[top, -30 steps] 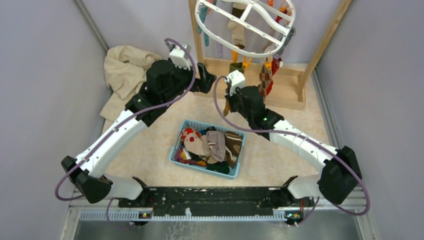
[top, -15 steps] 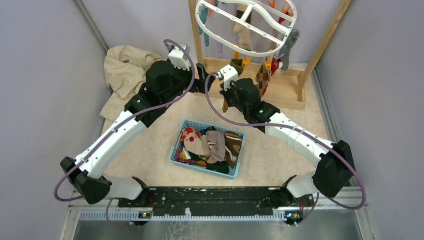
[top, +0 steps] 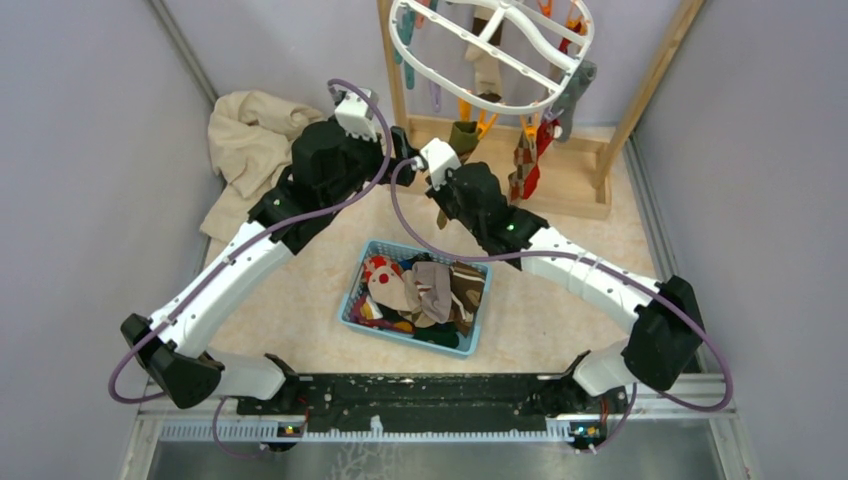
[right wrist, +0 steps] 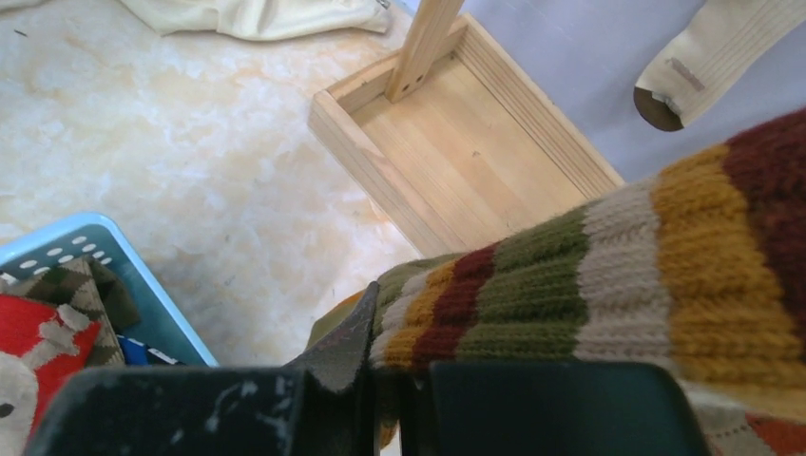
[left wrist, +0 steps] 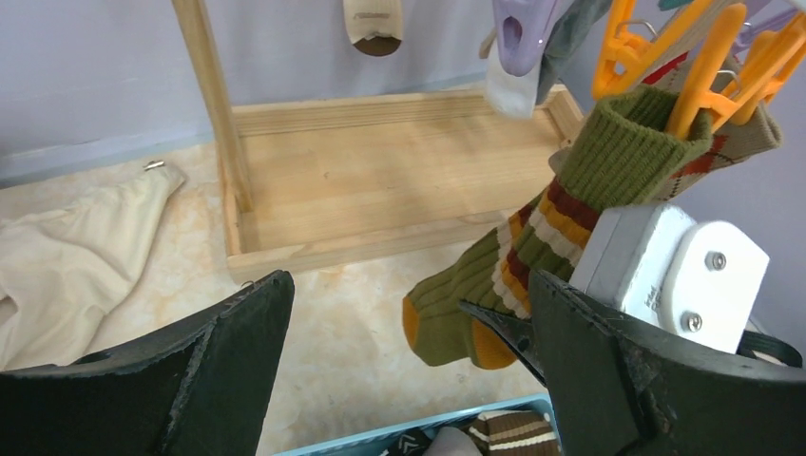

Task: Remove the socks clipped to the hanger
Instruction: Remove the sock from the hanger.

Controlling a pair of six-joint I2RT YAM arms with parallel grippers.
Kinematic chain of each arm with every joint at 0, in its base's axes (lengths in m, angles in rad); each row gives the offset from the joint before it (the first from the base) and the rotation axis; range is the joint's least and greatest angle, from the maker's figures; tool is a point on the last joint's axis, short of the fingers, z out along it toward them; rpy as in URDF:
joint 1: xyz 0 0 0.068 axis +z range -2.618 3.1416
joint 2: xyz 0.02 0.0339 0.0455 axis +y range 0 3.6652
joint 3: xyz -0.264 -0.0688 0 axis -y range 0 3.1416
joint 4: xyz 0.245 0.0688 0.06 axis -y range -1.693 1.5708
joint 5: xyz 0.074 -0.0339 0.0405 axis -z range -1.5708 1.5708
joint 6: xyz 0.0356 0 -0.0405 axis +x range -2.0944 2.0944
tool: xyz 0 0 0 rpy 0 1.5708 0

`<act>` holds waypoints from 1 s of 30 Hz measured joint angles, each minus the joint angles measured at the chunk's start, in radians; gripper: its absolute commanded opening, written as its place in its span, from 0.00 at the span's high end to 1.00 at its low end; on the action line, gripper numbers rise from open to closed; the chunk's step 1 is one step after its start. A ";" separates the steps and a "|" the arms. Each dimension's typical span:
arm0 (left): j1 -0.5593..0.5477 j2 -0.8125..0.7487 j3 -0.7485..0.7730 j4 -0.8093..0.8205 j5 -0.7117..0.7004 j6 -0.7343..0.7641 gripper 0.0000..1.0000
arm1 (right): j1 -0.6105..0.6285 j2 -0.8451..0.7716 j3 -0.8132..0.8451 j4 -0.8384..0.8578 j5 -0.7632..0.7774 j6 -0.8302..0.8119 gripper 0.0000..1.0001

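Lilac walls [top: 90,150], beige marbled floor [top: 540,330], wooden rack frame [top: 575,180].

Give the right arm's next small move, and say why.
Probably a short pull down and toward the basket. The right gripper looks shut on the sock, whose cuff is pinched by an orange clip on the hanger, so a tug should slip it free.
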 measured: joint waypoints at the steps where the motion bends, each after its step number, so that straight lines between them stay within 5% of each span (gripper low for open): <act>1: 0.000 0.000 0.002 -0.007 -0.007 0.008 0.01 | 0.008 0.000 -0.006 0.002 0.017 -0.008 1.00; 17: 0.002 0.006 0.097 -0.057 0.009 0.041 0.01 | 0.057 -0.074 -0.235 0.069 0.417 -0.076 1.00; 30: -0.039 0.169 0.277 -0.063 0.158 0.032 0.01 | 0.058 -0.075 -0.314 0.211 0.632 -0.139 1.00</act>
